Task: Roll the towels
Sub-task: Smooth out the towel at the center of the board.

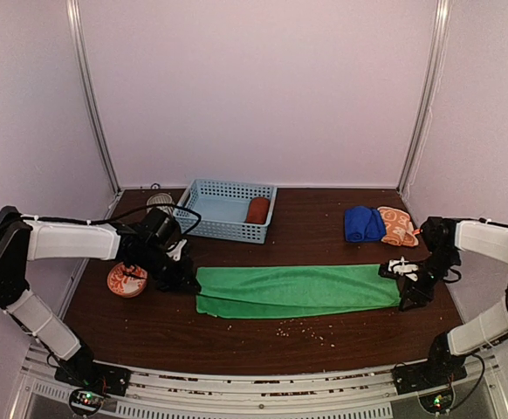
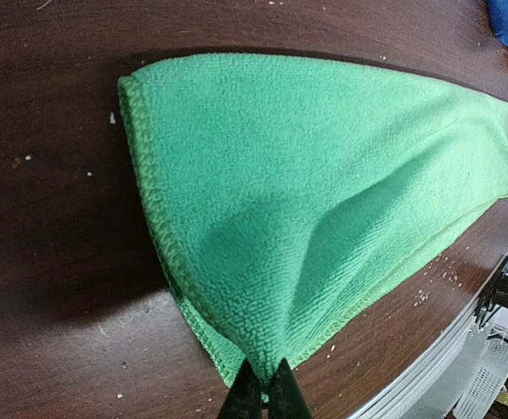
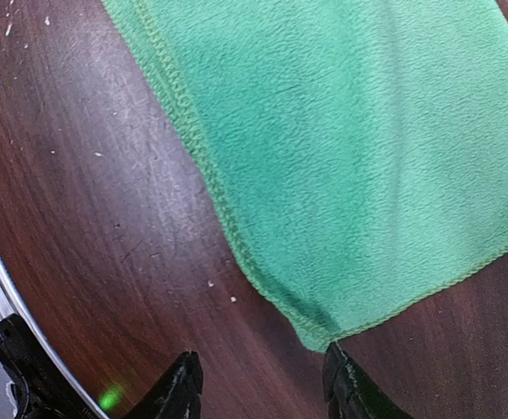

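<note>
A bright green towel lies folded into a long flat strip across the middle of the table. My left gripper is shut on its left end; in the left wrist view the black fingertips pinch a corner of the green towel, which lifts into a ridge. At the strip's right end my right gripper stands open, the green towel's corner just touching one fingertip, nothing between the jaws. A blue towel and an orange patterned towel lie rolled at the back right. A rust-red towel roll lies in the basket.
The light blue lattice basket stands at the back centre-left. A round orange-and-white bowl sits by the left arm. Crumbs dot the wood in front of the green towel. The table's metal front edge runs some way in front of both grippers.
</note>
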Controlling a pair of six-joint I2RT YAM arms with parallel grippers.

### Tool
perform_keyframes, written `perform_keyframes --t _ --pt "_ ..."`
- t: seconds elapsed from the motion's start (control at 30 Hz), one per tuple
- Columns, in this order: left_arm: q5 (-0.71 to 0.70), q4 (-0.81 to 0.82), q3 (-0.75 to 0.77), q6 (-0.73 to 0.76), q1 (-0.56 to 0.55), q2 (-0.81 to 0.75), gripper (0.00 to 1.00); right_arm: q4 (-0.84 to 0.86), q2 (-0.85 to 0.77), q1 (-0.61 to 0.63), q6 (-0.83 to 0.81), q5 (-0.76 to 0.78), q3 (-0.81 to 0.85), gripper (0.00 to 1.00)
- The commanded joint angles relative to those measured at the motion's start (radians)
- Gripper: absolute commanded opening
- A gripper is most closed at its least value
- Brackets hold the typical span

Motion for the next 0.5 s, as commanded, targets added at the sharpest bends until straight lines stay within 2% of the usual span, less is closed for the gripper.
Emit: perform_keyframes --t 0.0,0.23,0.47 --pt "0.002 -0.017 0.033 0.025 0.001 -0.018 0.02 0.074 0.031 0.011 0.025 0.034 0.043 0.48" --pt "0.014 -0.018 0.054 0.027 -0.015 -0.015 0.01 0.012 0.148 0.049 -0.025 -0.003 0.087 0.41" --pt "0.014 -0.011 0.054 0.028 -0.022 -0.014 0.01 0.026 0.164 0.083 -0.018 0.041 0.077 0.39"
